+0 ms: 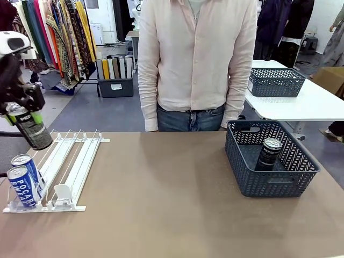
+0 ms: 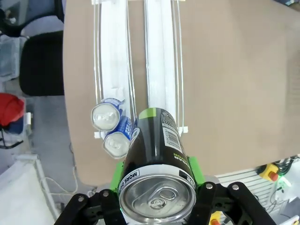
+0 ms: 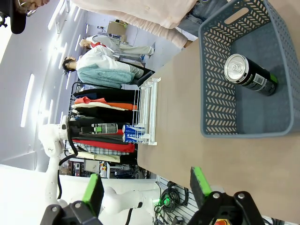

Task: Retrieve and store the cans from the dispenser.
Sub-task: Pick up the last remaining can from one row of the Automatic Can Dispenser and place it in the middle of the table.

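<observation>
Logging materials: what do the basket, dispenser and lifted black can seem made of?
Basket: probably moulded plastic, matte grey-blue, perforated lattice walls. Dispenser: seemingly white plastic lanes with thin wire rails, slightly glossy. Lifted black can: likely aluminium, bare shiny silver top with pull tab, printed black body.

black can [image 2: 157, 164] partly hides one blue can [image 2: 115, 144]

The left claw [image 2: 156, 174] grips a black can [image 2: 157, 150], silver top facing the camera, above a brown surface [image 2: 234, 84]. Below it, two blue cans [image 2: 105, 116] stand touching in a white dispenser [image 2: 161, 70] lane.
</observation>
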Tool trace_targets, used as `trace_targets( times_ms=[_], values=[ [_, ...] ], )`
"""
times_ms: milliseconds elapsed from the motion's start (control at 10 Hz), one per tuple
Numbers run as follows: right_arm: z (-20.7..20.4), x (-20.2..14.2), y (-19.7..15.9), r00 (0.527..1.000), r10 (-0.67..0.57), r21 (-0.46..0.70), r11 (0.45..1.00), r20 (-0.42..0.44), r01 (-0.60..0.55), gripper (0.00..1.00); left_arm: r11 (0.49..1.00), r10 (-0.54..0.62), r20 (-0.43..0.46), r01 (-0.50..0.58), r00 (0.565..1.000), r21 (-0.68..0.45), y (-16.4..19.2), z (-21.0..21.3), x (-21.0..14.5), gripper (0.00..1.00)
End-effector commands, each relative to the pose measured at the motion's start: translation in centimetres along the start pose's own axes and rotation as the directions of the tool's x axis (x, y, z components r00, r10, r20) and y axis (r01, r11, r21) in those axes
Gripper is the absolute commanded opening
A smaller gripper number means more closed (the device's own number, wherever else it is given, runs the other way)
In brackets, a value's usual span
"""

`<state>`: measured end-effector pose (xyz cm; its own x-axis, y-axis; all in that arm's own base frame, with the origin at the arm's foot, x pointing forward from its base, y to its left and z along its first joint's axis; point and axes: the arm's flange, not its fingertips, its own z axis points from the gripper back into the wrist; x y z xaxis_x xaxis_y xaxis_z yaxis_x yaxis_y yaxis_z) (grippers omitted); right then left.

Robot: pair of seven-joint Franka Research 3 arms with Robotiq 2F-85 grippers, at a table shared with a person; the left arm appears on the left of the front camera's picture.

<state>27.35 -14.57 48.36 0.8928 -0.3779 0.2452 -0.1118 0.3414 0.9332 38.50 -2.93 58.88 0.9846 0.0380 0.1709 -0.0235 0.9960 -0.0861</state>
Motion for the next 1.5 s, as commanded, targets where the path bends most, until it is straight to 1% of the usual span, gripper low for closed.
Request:
trace_targets(
  times_ms=[0,300,400,500,600,700,900,1000,1100,1200,1300,1400],
  values=[
    [-0.1,0.3,0.1,1.000,0.026,0.028,0.999,0.016,-0.026,1.00,1.000,-0.017,0.010,0.017,1.000,0.021,-1.0,-0.4,0.2,0.00],
    [-0.1,0.3,0.1,1.000,0.026,0.028,0.999,0.016,-0.026,1.00,1.000,-0.017,0.010,0.017,1.000,0.021,-1.0,-0.4,0.2,0.00],
    [-0.1,0.3,0.1,1.000,0.026,0.028,0.999,0.016,-0.026,1.00,1.000,-0.017,-0.013,0.017,1.000,0.011,-0.8,-0.6,0.1,0.00],
    [-0.1,0.3,0.1,1.000,0.026,0.028,0.999,0.016,-0.026,1.00,1.000,0.018,-0.049,-0.019,0.999,-0.014,-3.8,-1.2,0.3,0.00],
    [-0.1,0.3,0.1,1.000,0.026,0.028,0.999,0.016,-0.026,1.00,0.997,-0.011,-0.058,0.007,0.998,-0.075,-8.6,-1.6,0.9,0.00],
    [-0.1,0.3,0.1,1.000,0.026,0.028,0.999,0.016,-0.026,1.00,0.991,-0.097,-0.035,0.093,0.995,-0.098,-15.0,-1.8,1.6,0.00],
    [-0.1,0.3,0.1,1.000,0.026,0.028,0.999,0.016,-0.026,1.00,0.977,-0.206,0.017,0.207,0.978,-0.049,-26.1,-2.7,2.3,0.00],
    [-0.1,0.3,0.1,1.000,0.026,0.028,0.999,0.016,-0.026,1.00,0.974,-0.223,0.032,0.224,0.974,-0.038,-30.3,-3.7,2.6,0.00],
    [-0.1,0.3,0.1,1.000,0.026,0.028,0.999,0.016,-0.026,1.00,0.962,-0.266,0.010,0.267,0.964,-0.058,-34.7,-5.1,2.2,0.00],
    [-0.1,0.3,0.1,1.000,0.026,0.028,0.999,0.016,-0.026,1.00,0.957,-0.286,-0.014,0.284,0.958,-0.066,-37.7,-6.6,1.7,0.00],
    [-0.1,0.3,0.1,1.000,0.026,0.028,0.999,0.016,-0.026,1.00,0.956,-0.293,-0.039,0.292,0.955,-0.041,-39.7,-8.4,1.6,0.00],
    [-0.1,0.3,0.1,1.000,0.026,0.028,0.999,0.016,-0.026,1.00,0.955,-0.296,-0.044,0.296,0.954,0.011,-40.6,-10.3,1.2,0.00]
  ],
)
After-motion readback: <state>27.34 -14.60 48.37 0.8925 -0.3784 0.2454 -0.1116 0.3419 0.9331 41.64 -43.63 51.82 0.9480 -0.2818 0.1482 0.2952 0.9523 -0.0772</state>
